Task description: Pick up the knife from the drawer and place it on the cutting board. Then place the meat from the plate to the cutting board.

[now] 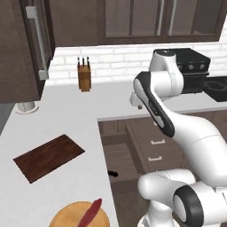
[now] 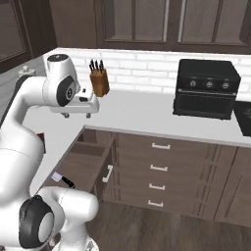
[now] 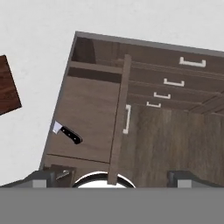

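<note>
I have the hand wide open and holding nothing, high above the open drawer. The knife lies in the drawer at about 8 o'clock in my hand view. The cutting board sits on the bench, the meat on the plate.

- Even, flat rendered light with no visible lamp; the pale tabletop reads bright without glare
- Upper cabinets and the open drawer interior sit dim and brown
- Shadows are soft and faint, darkest in the drawer's back corner
- All three views are slightly soft and low in detail, with jagged edges; no lens bending at the borders
</note>
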